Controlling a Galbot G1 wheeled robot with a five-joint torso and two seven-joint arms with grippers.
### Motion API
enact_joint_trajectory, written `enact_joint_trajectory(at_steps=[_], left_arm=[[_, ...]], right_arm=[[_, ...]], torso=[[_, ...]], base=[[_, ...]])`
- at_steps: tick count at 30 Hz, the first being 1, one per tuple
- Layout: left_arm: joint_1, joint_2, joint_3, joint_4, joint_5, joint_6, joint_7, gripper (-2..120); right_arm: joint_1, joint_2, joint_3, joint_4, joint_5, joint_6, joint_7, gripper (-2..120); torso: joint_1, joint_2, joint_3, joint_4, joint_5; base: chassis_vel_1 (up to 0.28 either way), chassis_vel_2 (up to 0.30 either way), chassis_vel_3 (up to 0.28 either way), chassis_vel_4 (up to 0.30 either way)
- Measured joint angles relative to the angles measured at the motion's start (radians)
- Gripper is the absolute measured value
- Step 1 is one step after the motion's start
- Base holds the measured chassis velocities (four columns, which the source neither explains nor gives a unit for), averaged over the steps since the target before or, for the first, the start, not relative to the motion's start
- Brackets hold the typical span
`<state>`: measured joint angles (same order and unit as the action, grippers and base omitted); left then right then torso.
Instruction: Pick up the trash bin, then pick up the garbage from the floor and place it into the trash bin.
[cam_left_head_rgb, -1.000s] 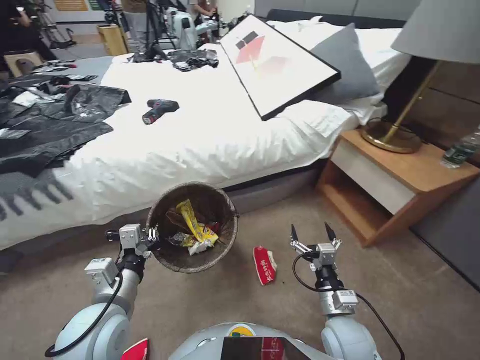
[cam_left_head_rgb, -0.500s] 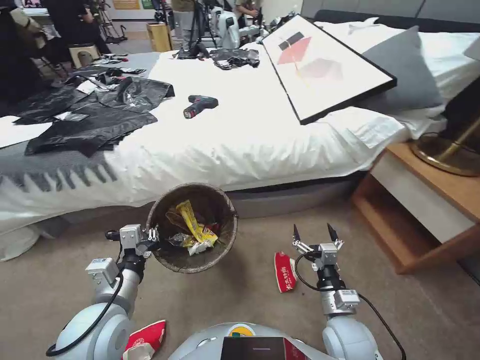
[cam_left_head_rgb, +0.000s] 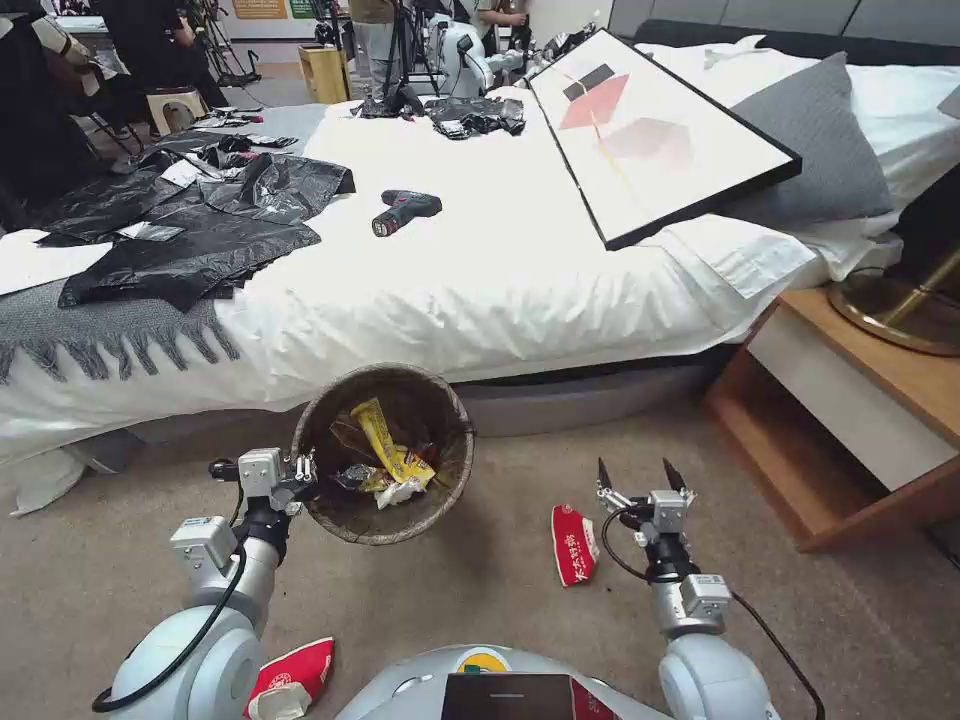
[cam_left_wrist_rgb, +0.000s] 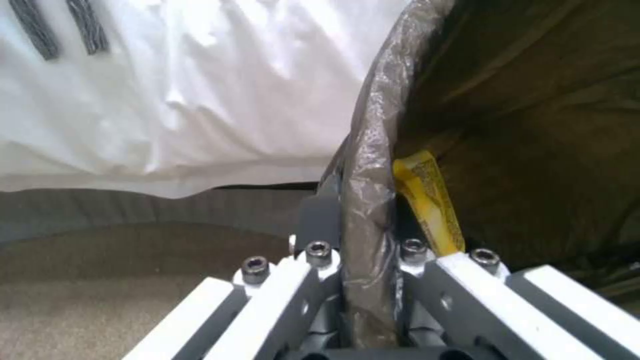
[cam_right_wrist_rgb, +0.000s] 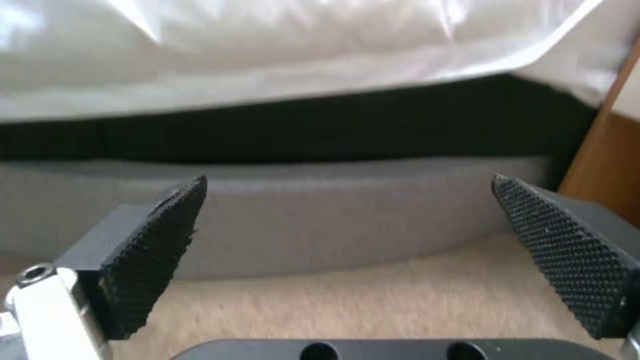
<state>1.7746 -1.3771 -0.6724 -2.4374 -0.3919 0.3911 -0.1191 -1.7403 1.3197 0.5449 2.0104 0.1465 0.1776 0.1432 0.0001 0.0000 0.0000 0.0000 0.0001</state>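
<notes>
Dark-lined trash bin (cam_left_head_rgb: 385, 455) hangs clamped at its rim in the left gripper (cam_left_head_rgb: 300, 470); right gripper (cam_left_head_rgb: 640, 475), jaws apart, hovers beside a red cup (cam_left_head_rgb: 573, 543) on the floor.

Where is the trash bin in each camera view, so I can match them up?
Head view: trash bin low centre-left, rim pinched by the left gripper.
Left wrist view: the bagged rim runs between the fingers.
Right wrist view: the open right gripper faces the bed base.
Shared landmark: the white bed sheet.

Glossy crinkled plastic bag (cam_left_head_rgb: 455, 470) lines the bin; matt carpet (cam_left_head_rgb: 480, 600).
</notes>
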Motion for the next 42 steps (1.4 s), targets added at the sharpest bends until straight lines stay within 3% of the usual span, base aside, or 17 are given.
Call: enact_joint_trajectory(at_steps=[8, 19, 42], left_arm=[[0.005, 0.002, -0.001, -0.004, 0.001, -0.001, 0.000, 0], [0.010, 0.004, 0.000, -0.013, 0.005, 0.000, 0.000, 0], [0.026, 0.006, -0.011, -0.024, 0.016, 0.002, -0.002, 0]], right_arm=[[0.022, -0.030, 0.064, -0.085, 0.068, -0.047, -0.095, 100], [0.114, -0.119, 0.046, -0.221, 0.144, -0.100, -0.164, 100], [0.348, -0.176, -0.152, -0.541, 0.187, -0.140, -0.191, 100]], torso=[[0.000, 0.000, 0.000, 0.0000, 0.0000], [0.000, 0.000, 0.000, 0.0000, 0.0000], [0.000, 0.000, 0.000, 0.0000, -0.0001]], base=[[0.000, 0.000, 0.000, 0.000], [0.000, 0.000, 0.000, 0.000], [0.000, 0.000, 0.000, 0.000]])
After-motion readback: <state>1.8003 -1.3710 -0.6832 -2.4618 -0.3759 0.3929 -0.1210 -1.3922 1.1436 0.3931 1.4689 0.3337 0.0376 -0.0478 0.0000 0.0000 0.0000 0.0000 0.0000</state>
